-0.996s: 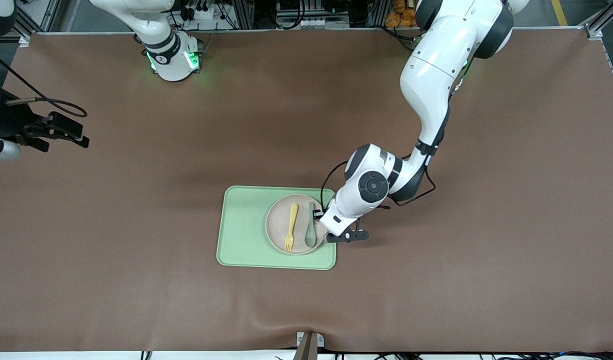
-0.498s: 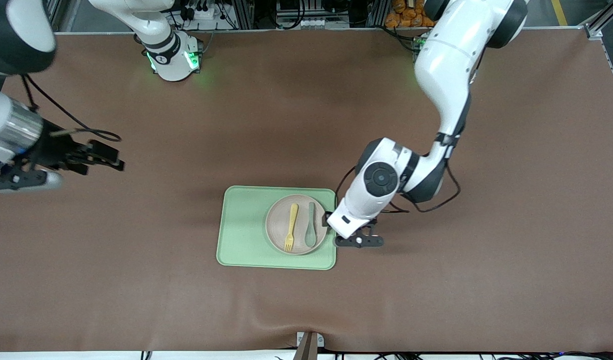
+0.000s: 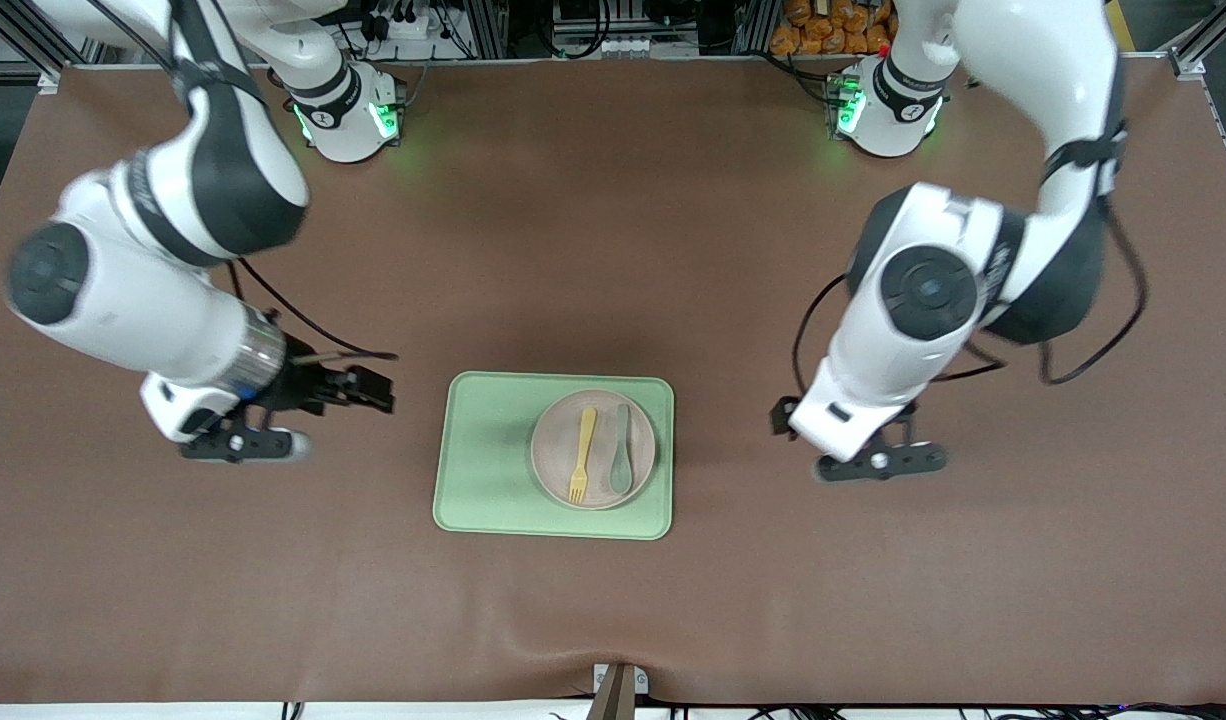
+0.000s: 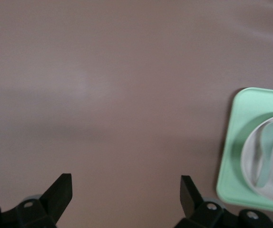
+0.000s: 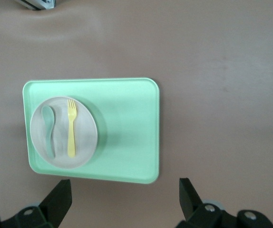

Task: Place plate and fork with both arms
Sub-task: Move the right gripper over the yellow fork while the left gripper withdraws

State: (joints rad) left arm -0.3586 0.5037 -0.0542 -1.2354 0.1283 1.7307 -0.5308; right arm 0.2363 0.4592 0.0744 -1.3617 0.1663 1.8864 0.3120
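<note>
Plate (image 3: 593,450) on green tray (image 3: 488,460), at its left-arm end; fork (image 3: 581,467) and spoon (image 3: 621,462) side by side on it. Left hand (image 4: 125,194) released, empty, over bare worktop (image 3: 613,250). Right hand (image 5: 124,194) likewise released, over worktop beside tray.

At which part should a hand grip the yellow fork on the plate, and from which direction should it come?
Probably the handle's middle, from straight above. The fork lies flat on the plate, tines toward the front camera, beside the spoon. Set the fingers across the handle; the gap to the spoon is narrow. Both the left hand and right hand are open, over bare table.
</note>
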